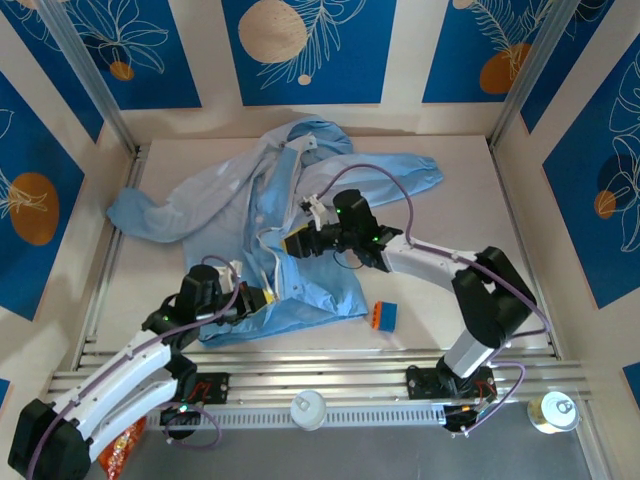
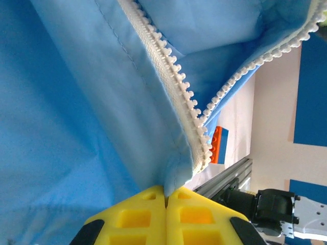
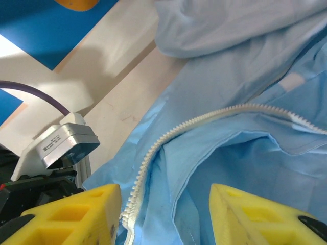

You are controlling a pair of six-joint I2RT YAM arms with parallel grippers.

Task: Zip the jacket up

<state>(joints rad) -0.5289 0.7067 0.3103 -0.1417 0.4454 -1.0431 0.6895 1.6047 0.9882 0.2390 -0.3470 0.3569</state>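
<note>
left tool (image 2: 166,196) clamped on jacket (image 1: 300,290) hem | right tool (image 3: 166,212) apart above zipper (image 3: 148,154)

Robotics lab test cell, pale white table (image 1: 480,200) boxed in by cream wall panels with blue leaf-and-orange-disc prints (image 1: 310,50), silver slotted aluminium rails (image 1: 330,385) along near edge, white-and-black left robot arm (image 1: 110,390) and right robot arm (image 1: 430,262) bolted there, purple cable (image 1: 375,166) looping overhead.

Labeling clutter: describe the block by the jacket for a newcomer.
Find the big light-blue jacket spread on the table. Just off its near right hem corner lies a small block. It is orange and blue, unlike the plain fabric beside it.
</note>
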